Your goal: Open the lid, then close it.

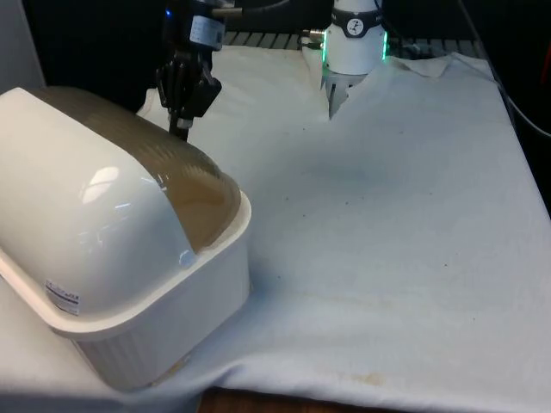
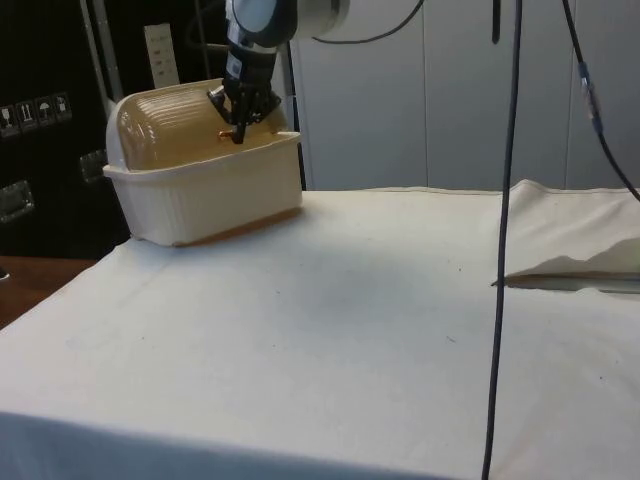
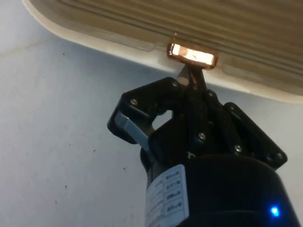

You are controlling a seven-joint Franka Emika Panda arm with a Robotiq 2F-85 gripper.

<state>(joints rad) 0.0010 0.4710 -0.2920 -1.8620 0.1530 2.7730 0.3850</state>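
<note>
The table (image 2: 330, 330) lay under its white cloth with dark cabinets to one side, and you had the bread box (image 1: 129, 301) near the corner at the front view's left, close to the near edge. In the wrist view your gripper (image 3: 191, 78) had its fingers drawn together, pinched on the small shiny handle (image 3: 191, 55) at the lower rim of the roll-top lid (image 1: 185, 185); in the side view the gripper (image 2: 238, 128) sat at that same spot, at the lid's front edge just above the box's rim. The lid looked closed, or very nearly. I judged the ribbed, translucent shell to be light, stiff plastic, smooth and slippery, so the handle was your only sound hold. The box itself probably weighed little and could have slid on the cloth if you had pulled outward rather than along the lid's curve.
</note>
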